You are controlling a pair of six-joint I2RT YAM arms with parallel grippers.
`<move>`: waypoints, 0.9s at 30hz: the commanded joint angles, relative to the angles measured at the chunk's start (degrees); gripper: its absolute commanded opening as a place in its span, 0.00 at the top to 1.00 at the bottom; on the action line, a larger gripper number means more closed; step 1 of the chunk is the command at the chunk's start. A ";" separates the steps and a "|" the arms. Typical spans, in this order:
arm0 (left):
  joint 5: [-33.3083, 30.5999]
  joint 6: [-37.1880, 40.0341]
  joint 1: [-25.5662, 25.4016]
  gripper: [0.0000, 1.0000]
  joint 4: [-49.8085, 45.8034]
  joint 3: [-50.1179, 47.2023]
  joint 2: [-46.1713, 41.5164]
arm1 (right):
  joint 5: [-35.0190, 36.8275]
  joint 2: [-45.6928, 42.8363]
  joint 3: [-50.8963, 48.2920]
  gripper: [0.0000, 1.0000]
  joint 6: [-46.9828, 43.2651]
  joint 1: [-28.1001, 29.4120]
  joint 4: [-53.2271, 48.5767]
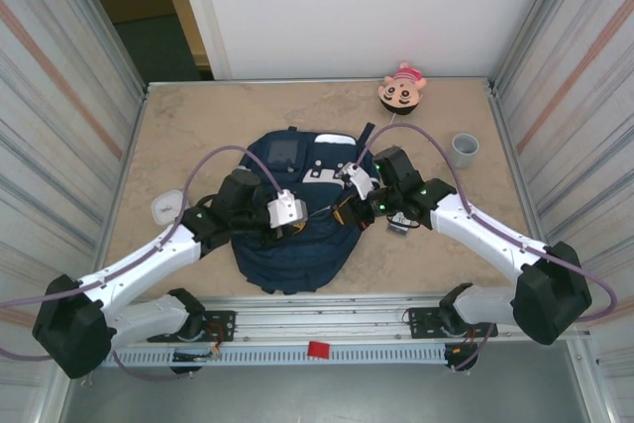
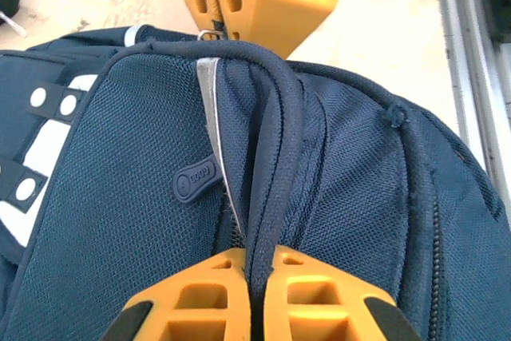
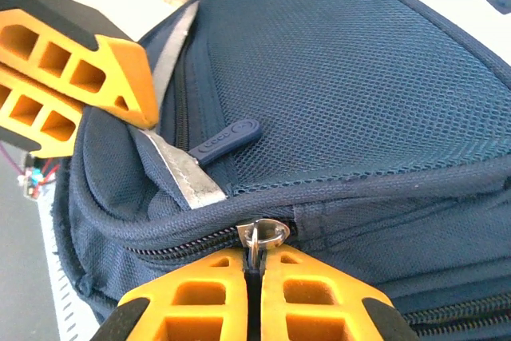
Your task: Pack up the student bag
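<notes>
My table (image 1: 198,126) carries the bag (image 1: 292,264) in the middle, a doll head (image 1: 402,90) far right, a grey cup (image 1: 464,150) right, and a pale tub (image 1: 166,208) left.

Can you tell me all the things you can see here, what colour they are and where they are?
student bag: one, navy blue with white patches, middle of the table
metal zip ring: one, silver, on the bag's zip
rubber pull tab: one, navy, on the bag's mesh panel
toy head: one, pink and tan cartoon face, far edge, right of middle
cup: one, grey, far right of the table
small whitish thing: one, left side of the table, too small to name
red piece: one, on the near rail between the arm bases
table: one, beige, stone-look
left jaws: one pair, orange, shut on a fold of the bag
right jaws: one pair, orange, shut on the metal zip ring
</notes>
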 commanded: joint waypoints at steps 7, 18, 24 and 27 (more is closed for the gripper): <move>-19.48 -11.81 -1.39 1.00 12.53 6.45 7.58 | 0.40 -1.75 5.90 1.00 9.68 6.54 -4.67; -20.85 -13.31 -1.34 1.00 13.16 7.87 10.59 | 0.55 -1.51 8.21 1.00 19.91 4.36 -6.61; -16.89 -13.88 -1.65 1.00 15.48 8.46 11.74 | -3.85 3.36 9.63 1.00 25.47 8.00 0.62; -15.39 -13.11 -1.83 1.00 15.58 8.19 11.54 | -4.25 4.39 10.37 1.00 27.03 8.50 0.88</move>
